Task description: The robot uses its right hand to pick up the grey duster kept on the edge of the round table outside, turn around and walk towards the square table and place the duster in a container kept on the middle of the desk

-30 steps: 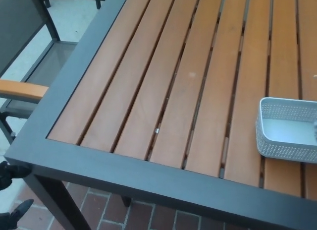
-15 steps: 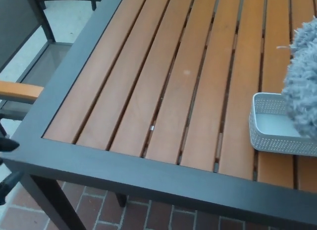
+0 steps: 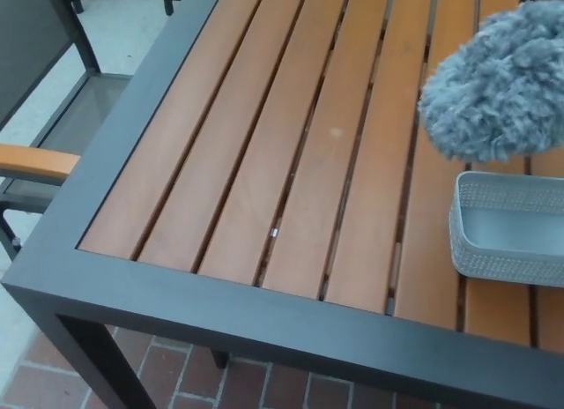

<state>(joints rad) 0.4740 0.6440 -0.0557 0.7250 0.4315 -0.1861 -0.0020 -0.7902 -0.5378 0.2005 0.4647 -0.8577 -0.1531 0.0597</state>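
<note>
Your grey duster (image 3: 498, 83) hangs above the white container (image 3: 511, 228) on the table (image 3: 264, 162) (robot hand out of frame, grip unknown). Release off-centre and the fluff could snag the rim, spilling out.

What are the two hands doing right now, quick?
Left hand: not in view.
Right hand: not in view; the grey duster hangs above the container, but what holds it is out of frame.
</note>
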